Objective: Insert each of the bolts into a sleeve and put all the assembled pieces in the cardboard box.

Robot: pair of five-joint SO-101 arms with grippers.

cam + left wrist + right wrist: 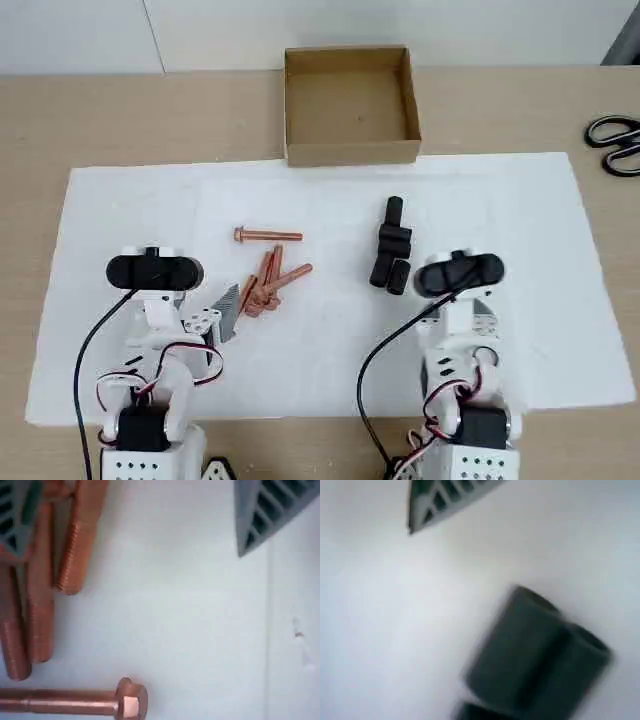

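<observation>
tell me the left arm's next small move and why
Probably shift the left gripper over the bolt pile and close on one bolt: its jaws stand open, one finger lies above the pile, and the sleeves hold no bolts yet.

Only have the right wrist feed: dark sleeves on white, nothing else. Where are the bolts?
Observer: The high view shows most of the copper bolts in a pile on the white sheet, apart from the sleeves and on the left arm's side. One lone bolt lies nearer the box.
Operator: Anything in the box yet?
Observer: No. The cardboard box beyond the sheet is empty.
Operator: Left gripper state?
Observer: The left gripper is open and holds nothing. One of its fingers is over the pile.
</observation>
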